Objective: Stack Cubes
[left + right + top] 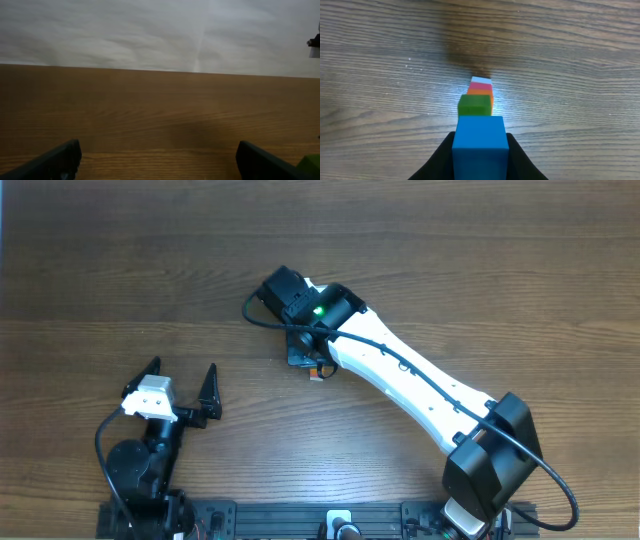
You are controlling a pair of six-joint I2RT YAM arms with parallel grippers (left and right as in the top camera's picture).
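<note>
In the top view the right gripper (305, 352) hangs over the middle of the table (100, 260), its arm reaching in from the near right corner. The left gripper (185, 388) sits close to the near edge, toward the left corner, with its jaws spread wide and nothing between them.

The left wrist view confirms this. Both fingers stand far apart over bare wood, and no cube lies between them.

In the right wrist view the right gripper (480, 152) is closed on a blue cube (480, 135), one finger pressed to each of two opposite flat sides. Directly beneath is the stack (480, 95), standing on the table's middle: a green cube (475, 105) on top, an orange cube (481, 91) under it, then a pink and a pale layer.

The cubes look light, rigid and smooth-faced, so a firm grip on parallel sides suits them. The column is tall and narrow, so a sideways nudge could probably topple it. Nothing else stands nearby to obstruct.
</note>
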